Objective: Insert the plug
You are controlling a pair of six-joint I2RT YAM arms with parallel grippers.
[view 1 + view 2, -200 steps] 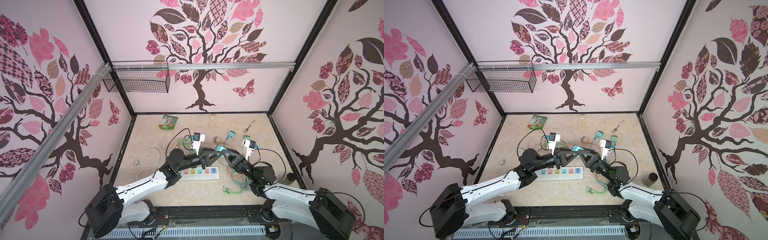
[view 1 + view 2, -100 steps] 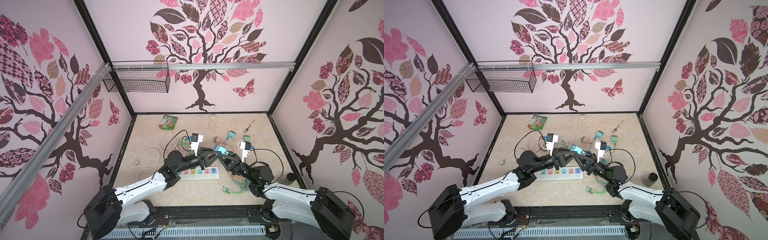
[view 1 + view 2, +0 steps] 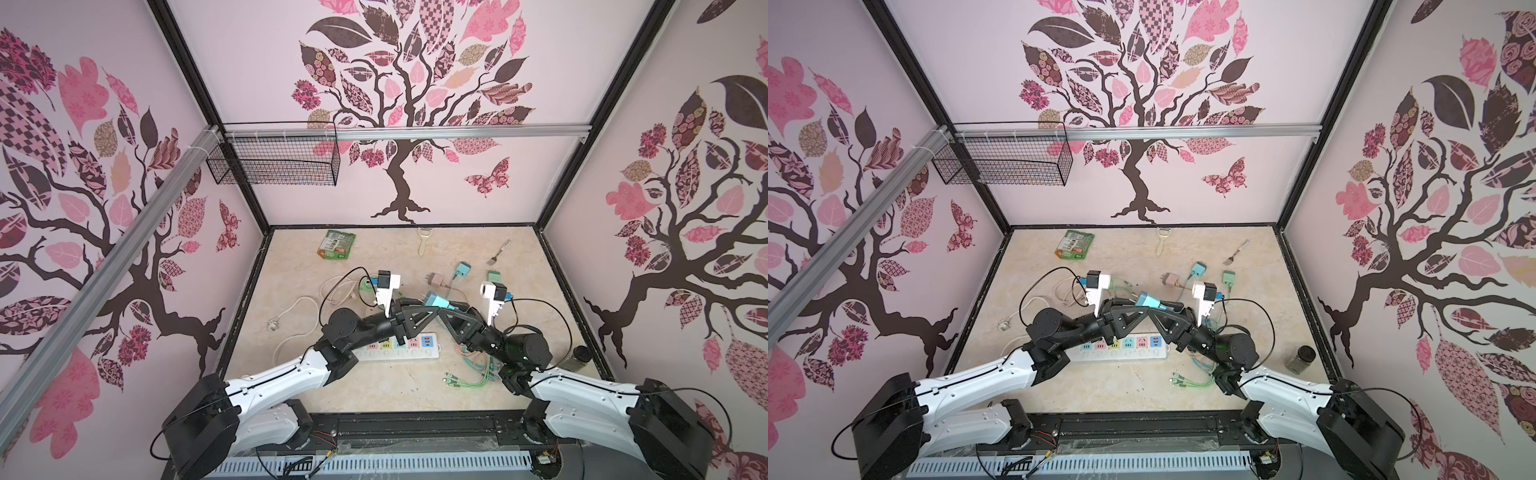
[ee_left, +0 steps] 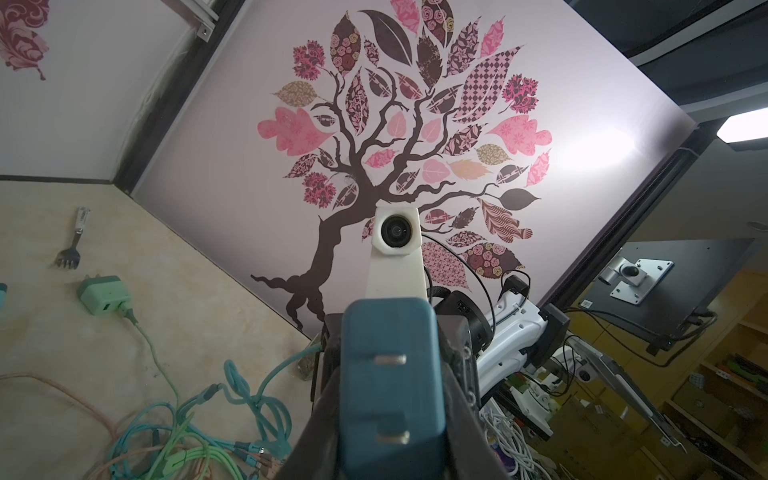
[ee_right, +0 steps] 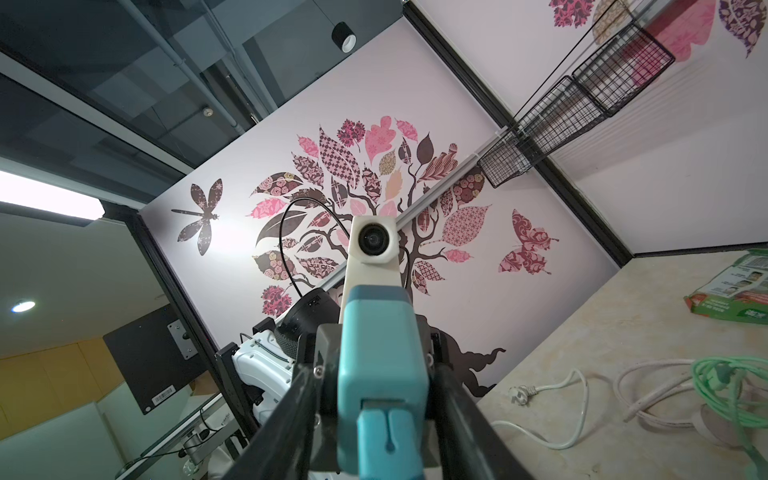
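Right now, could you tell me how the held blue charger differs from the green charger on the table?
The blue charger is raised above the table, gripped by the left pincer and right pincer; the green charger lies on it, untouched. The blue charger is deep teal-blue; the green charger is pale mint. Both are boxy with a matching cable plugged in.
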